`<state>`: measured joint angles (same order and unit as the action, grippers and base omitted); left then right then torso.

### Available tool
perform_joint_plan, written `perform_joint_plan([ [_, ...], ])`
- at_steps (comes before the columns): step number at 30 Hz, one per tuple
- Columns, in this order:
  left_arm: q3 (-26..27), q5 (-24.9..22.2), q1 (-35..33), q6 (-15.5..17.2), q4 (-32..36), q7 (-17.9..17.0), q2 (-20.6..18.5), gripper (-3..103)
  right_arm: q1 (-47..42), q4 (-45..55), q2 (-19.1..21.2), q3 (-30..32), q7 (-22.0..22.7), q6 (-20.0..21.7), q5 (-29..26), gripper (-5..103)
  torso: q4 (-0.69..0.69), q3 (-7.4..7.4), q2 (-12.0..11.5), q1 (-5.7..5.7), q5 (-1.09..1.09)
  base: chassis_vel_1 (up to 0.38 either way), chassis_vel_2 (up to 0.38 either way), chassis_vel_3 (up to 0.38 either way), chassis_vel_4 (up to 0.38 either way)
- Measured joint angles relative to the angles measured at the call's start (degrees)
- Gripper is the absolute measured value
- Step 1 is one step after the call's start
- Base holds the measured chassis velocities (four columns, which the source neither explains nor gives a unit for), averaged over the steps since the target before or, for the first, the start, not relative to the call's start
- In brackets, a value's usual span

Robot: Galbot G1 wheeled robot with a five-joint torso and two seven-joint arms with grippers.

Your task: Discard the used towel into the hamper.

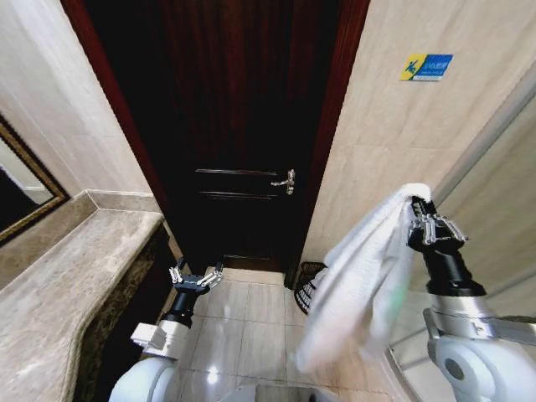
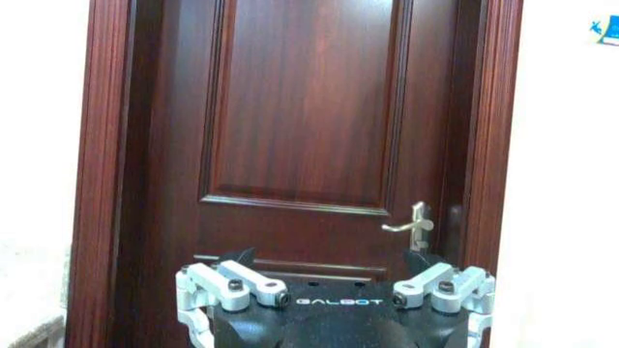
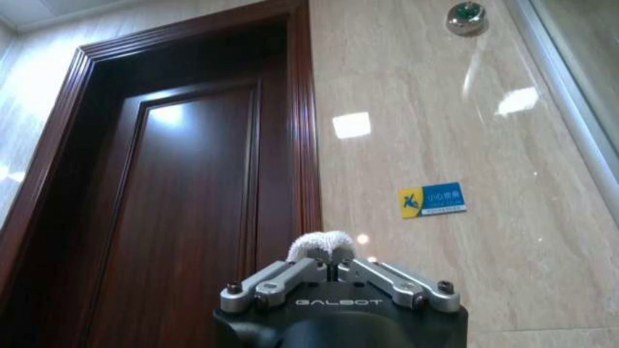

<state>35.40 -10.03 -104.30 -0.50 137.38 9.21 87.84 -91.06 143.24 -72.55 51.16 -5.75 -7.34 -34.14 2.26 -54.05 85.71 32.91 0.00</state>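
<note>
The right claw (image 1: 416, 219) is raised at the robot's right side and is clamped on a fold of the white, soft cloth towel (image 1: 356, 280); in the right wrist view a small tuft of it (image 3: 320, 245) pokes out between the closed fingers. The rest of the towel hangs down in a long loose drape in front of the right arm. It looks light and limp, so it would likely swing and trail with any move, and a pinch on a bunched fold seems the surest hold.

The small dark open-weave wire hamper (image 1: 309, 286) stands on the tiled floor beside the dark wooden door (image 1: 239, 126), partly hidden behind the hanging towel.

The left claw (image 1: 195, 277) is held low by the marble worktop (image 1: 59, 285), fingers spread wide and empty.
</note>
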Motion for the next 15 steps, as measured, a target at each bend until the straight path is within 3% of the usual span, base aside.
perform_joint_plan([
  [15, 0.00, 0.00, 0.00, 0.00, 0.00, 0.00, 0.00, 99, 0.28, 0.00, -0.05, 0.07, -0.37, -0.31, 0.00, 1, 0.00, 0.00, 0.00, -0.01, 0.00, 0.000, 0.000, 0.000, 0.000],
])
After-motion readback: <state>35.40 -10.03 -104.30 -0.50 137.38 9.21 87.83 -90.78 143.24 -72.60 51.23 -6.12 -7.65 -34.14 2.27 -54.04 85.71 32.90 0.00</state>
